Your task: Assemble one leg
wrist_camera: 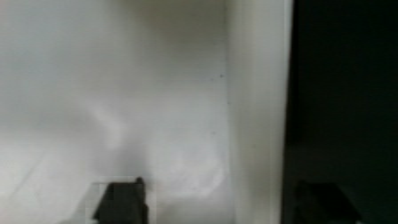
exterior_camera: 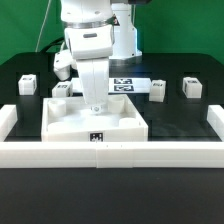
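Black table (exterior_camera: 185, 112) carries a large white panel (exterior_camera: 120, 122), with a white rail (exterior_camera: 110, 152) along the front edge. The gripper (exterior_camera: 96, 106) points straight down over the panel; contact cannot be confirmed. In the wrist view the fingertips (wrist_camera: 121, 203) stand wide apart, with the panel's edge between them. The nearest leg (exterior_camera: 62, 90) lies near the gripper, toward the exterior view's left, and a second leg (exterior_camera: 27, 84) lies farther out. A third leg (exterior_camera: 158, 90) and a fourth leg (exterior_camera: 190, 87) lie on the gripper's opposite side. The marker board (exterior_camera: 125, 85) lies just behind the gripper.

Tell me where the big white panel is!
In the exterior view, the panel lies at the front middle, by the white wall, right under the hand.
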Robot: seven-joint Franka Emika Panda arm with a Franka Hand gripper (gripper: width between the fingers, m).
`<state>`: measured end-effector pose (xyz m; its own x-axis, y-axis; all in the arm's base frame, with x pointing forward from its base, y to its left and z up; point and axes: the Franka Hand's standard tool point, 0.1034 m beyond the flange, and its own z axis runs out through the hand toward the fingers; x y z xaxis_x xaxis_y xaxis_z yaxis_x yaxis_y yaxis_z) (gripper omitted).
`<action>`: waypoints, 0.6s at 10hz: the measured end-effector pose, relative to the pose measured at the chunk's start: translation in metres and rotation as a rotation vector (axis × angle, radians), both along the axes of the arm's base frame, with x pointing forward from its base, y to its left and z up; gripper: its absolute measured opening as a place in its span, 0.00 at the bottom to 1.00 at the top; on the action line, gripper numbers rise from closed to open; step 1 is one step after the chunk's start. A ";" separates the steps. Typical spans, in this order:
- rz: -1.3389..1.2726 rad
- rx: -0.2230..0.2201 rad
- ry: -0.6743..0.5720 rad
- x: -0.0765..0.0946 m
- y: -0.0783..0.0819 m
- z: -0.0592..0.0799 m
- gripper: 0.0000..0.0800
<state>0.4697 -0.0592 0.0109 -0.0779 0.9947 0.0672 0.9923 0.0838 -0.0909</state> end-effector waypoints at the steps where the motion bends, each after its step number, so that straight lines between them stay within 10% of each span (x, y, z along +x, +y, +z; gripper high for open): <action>1: 0.000 0.000 0.000 0.000 0.000 0.000 0.28; 3: 0.000 0.000 -0.003 0.001 0.000 0.000 0.08; 6: 0.000 -0.001 -0.007 0.002 0.000 0.001 0.08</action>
